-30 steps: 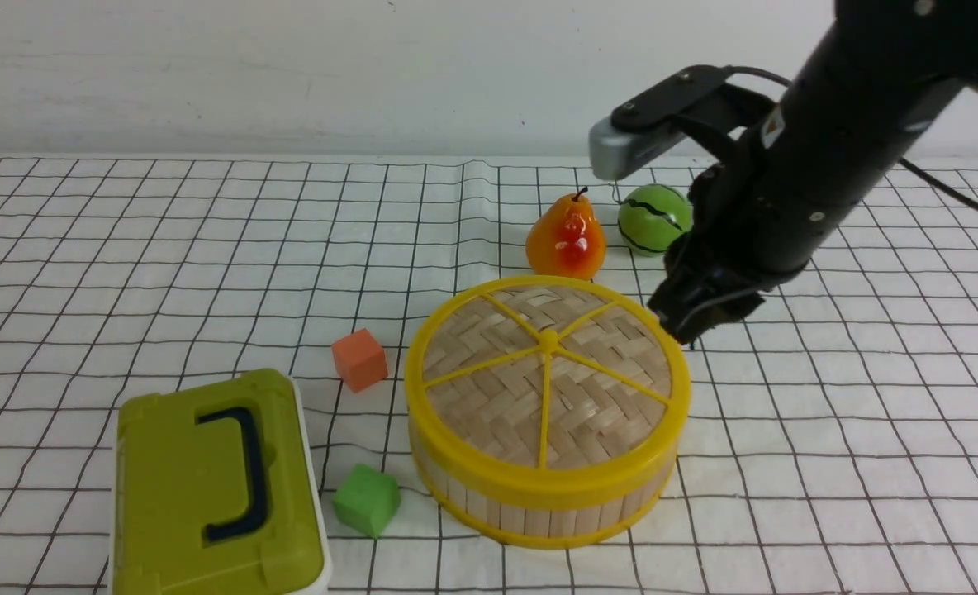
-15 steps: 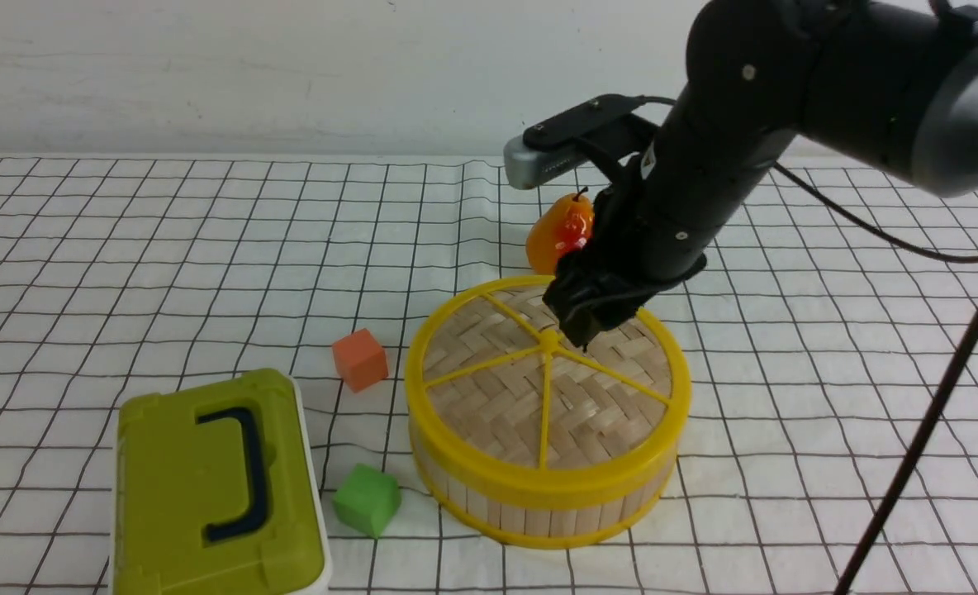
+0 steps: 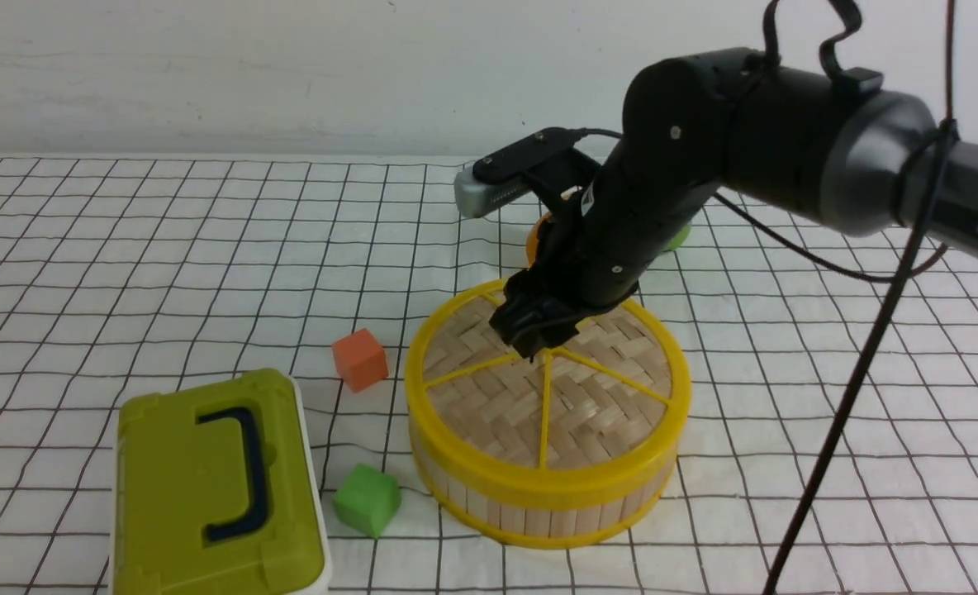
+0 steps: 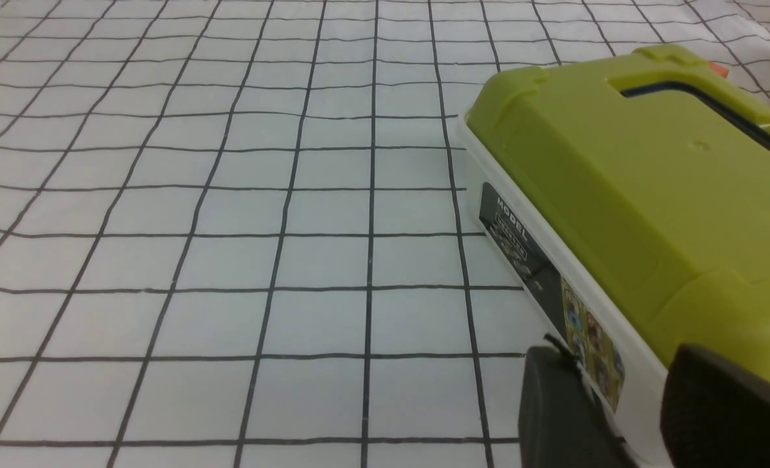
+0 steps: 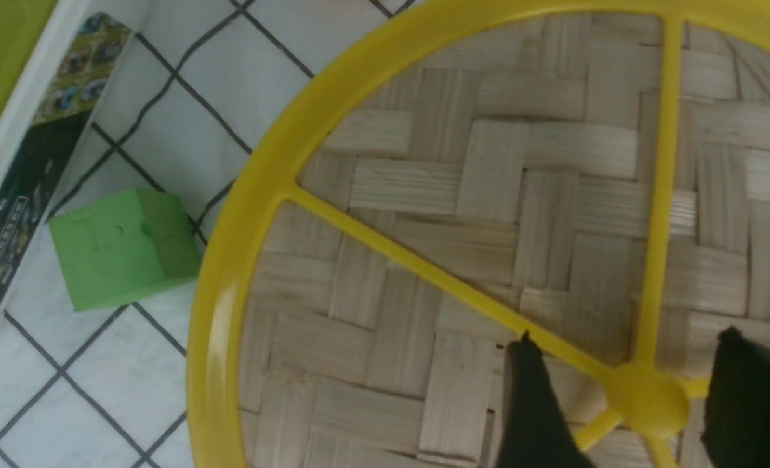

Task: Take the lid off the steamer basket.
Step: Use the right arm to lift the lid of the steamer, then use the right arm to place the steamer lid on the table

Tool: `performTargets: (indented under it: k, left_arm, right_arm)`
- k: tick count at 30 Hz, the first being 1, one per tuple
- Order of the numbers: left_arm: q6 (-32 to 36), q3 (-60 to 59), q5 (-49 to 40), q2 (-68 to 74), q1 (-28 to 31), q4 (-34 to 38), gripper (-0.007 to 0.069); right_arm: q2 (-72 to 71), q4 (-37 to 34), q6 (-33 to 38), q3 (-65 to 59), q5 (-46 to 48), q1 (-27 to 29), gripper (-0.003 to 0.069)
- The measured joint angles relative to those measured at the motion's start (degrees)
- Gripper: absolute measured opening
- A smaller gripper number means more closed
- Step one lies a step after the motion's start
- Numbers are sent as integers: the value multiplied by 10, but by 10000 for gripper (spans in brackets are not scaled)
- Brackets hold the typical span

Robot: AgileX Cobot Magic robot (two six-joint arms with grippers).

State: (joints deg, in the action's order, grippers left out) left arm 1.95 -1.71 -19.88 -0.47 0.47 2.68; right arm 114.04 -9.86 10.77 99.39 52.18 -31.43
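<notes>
Front view: round woven pale-bamboo lid w/ yellow plastic rim and spokes [image 3: 609,417] sits on the round pale-bamboo steamer basket w/ yellow bottom rim [image 3: 538,521], approx. mid-surface, a bit toward the robot's right. R claw [image 3: 538,330], black, hangs over the lid's hub, tilted, on the black and silver R arm [image 3: 786,140]; black cable [image 3: 856,380] runs down beside it. Behind the claw, partly hidden: orange pear-shaped fruit [image 3: 536,240] and a green round fruit [image 3: 681,238]. L of the basket: small orange-red block [image 3: 360,360], and nearer the robot a small green block [image 3: 367,500], just beside the basket. Farther L, olive-green and white rectangular box [image 3: 200,487] w/ dark handle [image 3: 256,475], partly cut off by the pic edge. All on a white surface w/ black grid lines [image 3: 786,496]; pale wall [image 3: 291,74] behind.

L wrist view: L claw [image 4: 635,403], dark, has its fingers spread w/ a gap between, nothing pinched, near the box's printed white side. Bit of orange-red block shows past the box.

R wrist view: R claw fingers spread, one each side of the lid's yellow hub [image 5: 648,400]; can't tell if they touch it. Green block lies between box and basket.
</notes>
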Motion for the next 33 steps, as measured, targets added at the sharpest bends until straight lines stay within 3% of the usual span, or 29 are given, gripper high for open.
performTargets:
  k: [2,4,6,22,28,29,33]
  left_arm:
    - [0,0,0,0,0,0,239]
    - [0,0,0,0,0,0,239]
    - [0,0,0,0,0,0,239]
    - [0,0,0,0,0,0,239]
    - [0,0,0,0,0,0,239]
    - [0,0,0,0,0,0,239]
    - [0,0,0,0,0,0,239]
  right_arm:
    - [3,4,0,0,0,0,301]
    - [8,12,0,0,2,0,169]
    - [8,13,0,1,3,1,95]
    - [-126,26,0,1,58,13,104]
    - [-194,41,0,-6,149,95,104]
    - [-195,41,0,-8,149,95,104]
    - [-210,47,0,-80,137,182,104]
